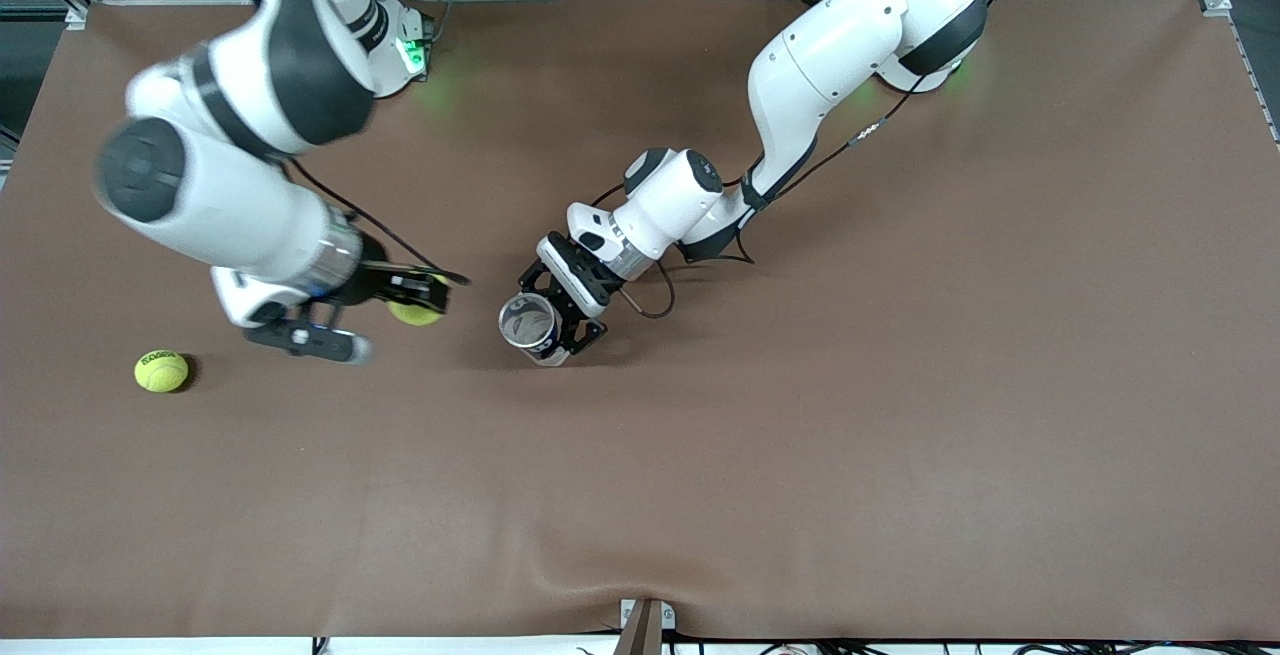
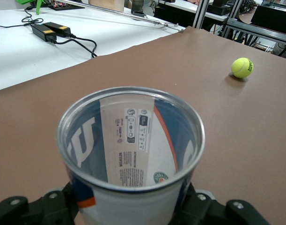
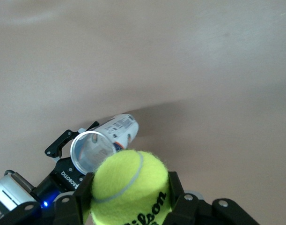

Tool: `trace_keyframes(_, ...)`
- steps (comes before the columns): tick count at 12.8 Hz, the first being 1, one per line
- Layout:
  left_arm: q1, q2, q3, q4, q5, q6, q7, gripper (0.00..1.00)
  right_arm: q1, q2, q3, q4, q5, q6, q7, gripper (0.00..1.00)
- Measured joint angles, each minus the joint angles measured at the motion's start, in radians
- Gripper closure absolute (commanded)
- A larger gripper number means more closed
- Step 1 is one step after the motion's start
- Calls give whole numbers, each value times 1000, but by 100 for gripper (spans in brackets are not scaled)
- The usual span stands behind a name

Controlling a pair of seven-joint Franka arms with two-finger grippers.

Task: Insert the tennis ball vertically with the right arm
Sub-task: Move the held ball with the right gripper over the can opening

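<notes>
Tennis balls: two. One tennis ball [image 1: 416, 310] sits pinched in the right gripper [image 1: 410, 307], up in the air over the brown table [image 1: 800, 435]; a loose ball [image 1: 161, 370] lies on the table toward the right arm's end, well apart from everything else.
Cans: one, an open-topped ball can [image 1: 530, 327], clamped by the left gripper [image 1: 560, 320] near the middle of the table.
Right gripper: fingers pressed onto the held ball from two sides.
Left gripper: fingers closed around the can's wall; the can's mouth faces upward.
Front view only: both arms whole, and the gap between held ball and can; the ball is beside the can, not over its mouth.
Left wrist view only: the can's inside [image 2: 131, 140], with a metal rim, a white label with small print, and blue and orange bands; it also shows the loose ball [image 2: 242, 67] on the table.
Right wrist view only: the held ball [image 3: 129, 187] close up, fuzzy yellow-green with a pale seam and dark lettering, the can's round mouth [image 3: 92, 152] just past it.
</notes>
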Motion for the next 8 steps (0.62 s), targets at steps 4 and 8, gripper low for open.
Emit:
trace_keyframes(4, -1, 1, 1, 0, 0, 3, 0, 18, 72, 63, 0, 15, 0, 77, 15, 100)
trace_keyframes(8, -5, 2, 3, 0, 0, 4, 0, 18, 115, 103, 0, 20, 0, 148, 27, 100)
